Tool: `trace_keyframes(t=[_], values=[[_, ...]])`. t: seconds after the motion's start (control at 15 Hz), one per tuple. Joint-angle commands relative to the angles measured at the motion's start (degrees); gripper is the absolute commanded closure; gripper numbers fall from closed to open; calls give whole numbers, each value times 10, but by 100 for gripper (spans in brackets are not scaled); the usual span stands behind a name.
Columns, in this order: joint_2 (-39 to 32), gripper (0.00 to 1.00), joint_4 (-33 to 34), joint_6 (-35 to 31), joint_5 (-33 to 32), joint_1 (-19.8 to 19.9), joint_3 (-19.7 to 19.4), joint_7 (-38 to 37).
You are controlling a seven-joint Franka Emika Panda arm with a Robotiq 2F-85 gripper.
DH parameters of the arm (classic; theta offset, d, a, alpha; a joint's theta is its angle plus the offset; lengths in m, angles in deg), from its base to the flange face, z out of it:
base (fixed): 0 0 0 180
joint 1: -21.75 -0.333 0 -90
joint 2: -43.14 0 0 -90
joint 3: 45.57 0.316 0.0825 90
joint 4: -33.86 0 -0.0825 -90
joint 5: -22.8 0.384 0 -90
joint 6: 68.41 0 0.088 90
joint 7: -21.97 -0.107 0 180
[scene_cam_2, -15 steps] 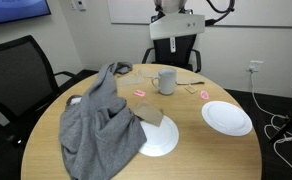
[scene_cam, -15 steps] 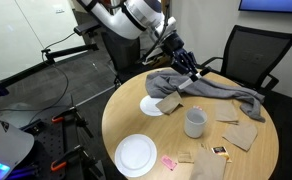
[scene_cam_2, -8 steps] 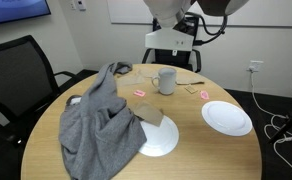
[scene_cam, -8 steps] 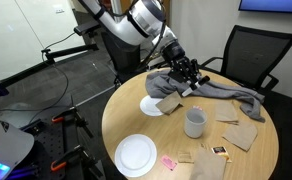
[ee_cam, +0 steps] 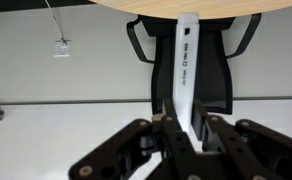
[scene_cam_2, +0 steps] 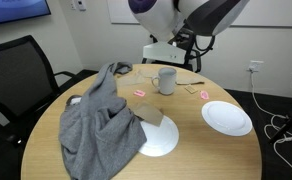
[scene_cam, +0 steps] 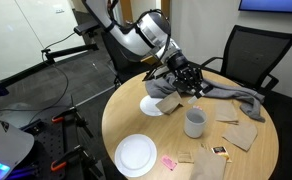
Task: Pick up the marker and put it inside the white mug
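The marker is gripped between the closed fingers of the hand and held above the tabletop, presumably for lowering into the nearby white mug.

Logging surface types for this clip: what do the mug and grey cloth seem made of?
The white mug looks like glazed ceramic, smooth with a faint sheen. The grey cloth looks like soft matte fabric, lying in loose folds; weave unclear.
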Motion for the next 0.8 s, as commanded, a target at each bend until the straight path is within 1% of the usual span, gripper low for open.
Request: trace_keyframes(t=[0.0,0.73], values=[[-33,95,35,21,-41,12,13,-18],[-111,95,79,33,-101,24,19,-15]])
